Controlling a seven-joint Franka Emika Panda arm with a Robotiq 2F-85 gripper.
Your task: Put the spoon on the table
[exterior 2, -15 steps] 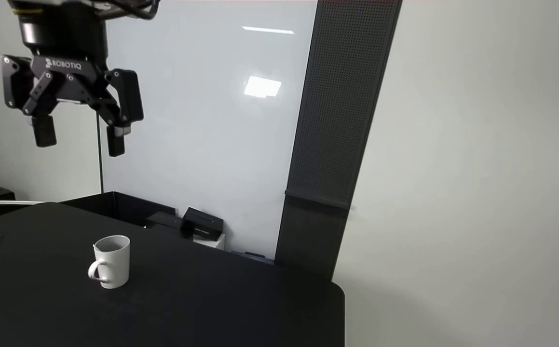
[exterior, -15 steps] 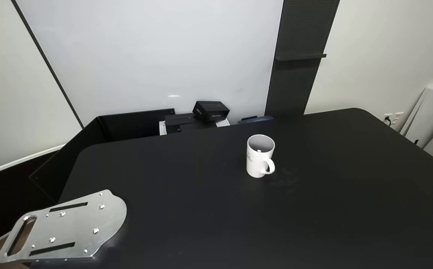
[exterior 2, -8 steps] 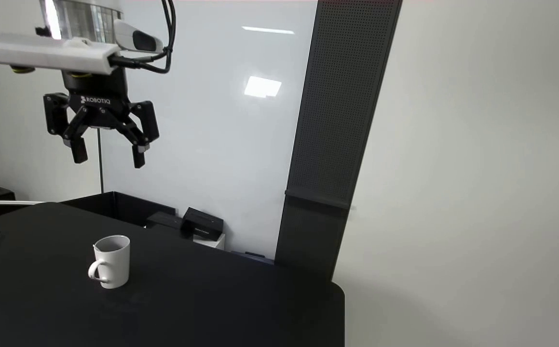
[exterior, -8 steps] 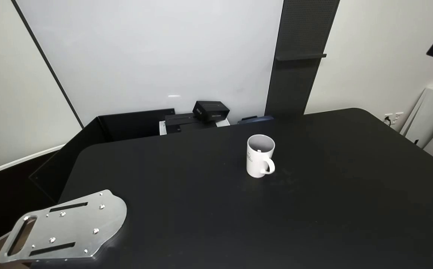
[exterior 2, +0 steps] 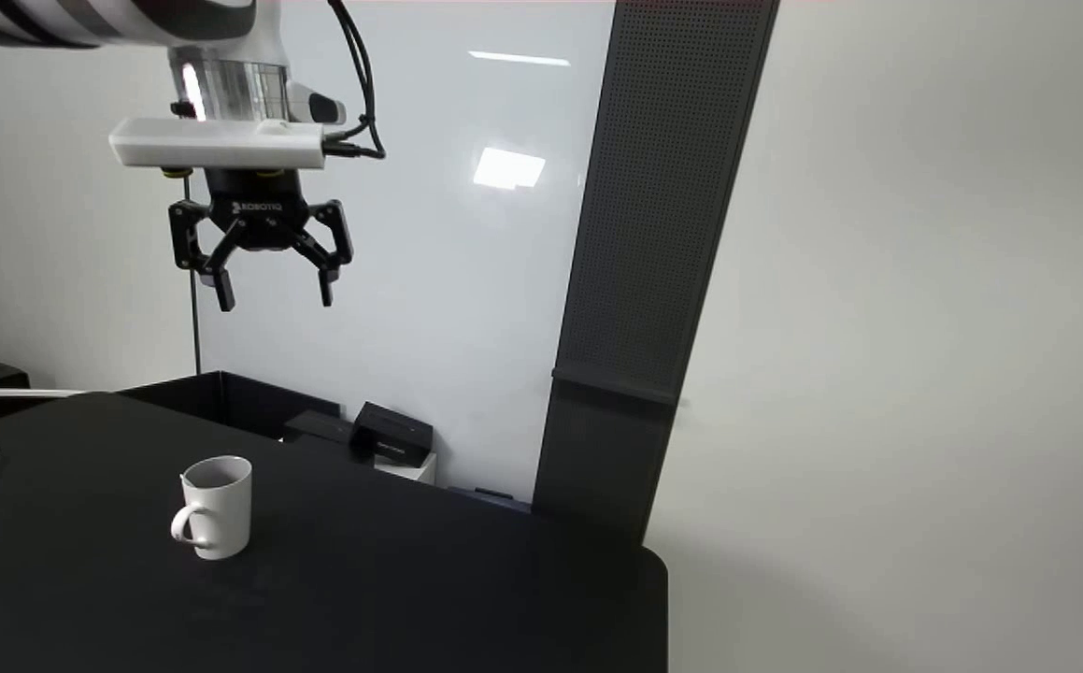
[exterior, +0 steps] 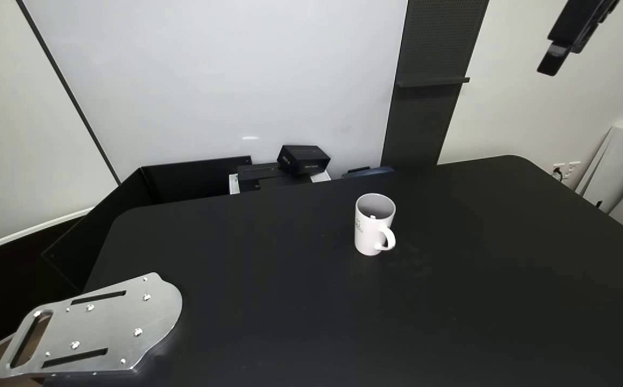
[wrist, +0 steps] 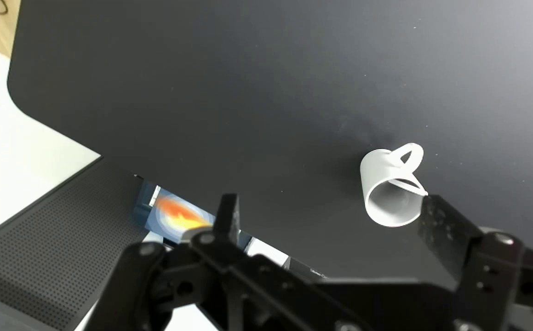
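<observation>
The spoon (wrist: 409, 186) shows as a thin pale handle inside the white mug (wrist: 376, 168), leaning on the rim near the mug's handle. Its tip also shows at the rim in both exterior views (exterior: 373, 217) (exterior 2: 183, 478); its lower part is hidden in the mug. The mug stands upright on the black table (exterior: 268, 301), and it shows in both exterior views (exterior: 366, 236) (exterior 2: 231, 514). My gripper (exterior 2: 276, 304) is open and empty, high above the table. In the wrist view the gripper (wrist: 330, 202) has its right fingertip overlapping the mug's rim, well above it.
A grey metal plate with slots (exterior: 112, 322) lies at the table's edge. Black boxes (exterior: 303, 160) stand beyond the table's back edge, by the white wall panel (exterior: 225, 80). A dark perforated panel (exterior 2: 662, 206) rises behind the table.
The open gripper has moved right and away from the camera in an exterior view. In an exterior view it has come in at the top right and moved left. Mug and spoon have not moved.
</observation>
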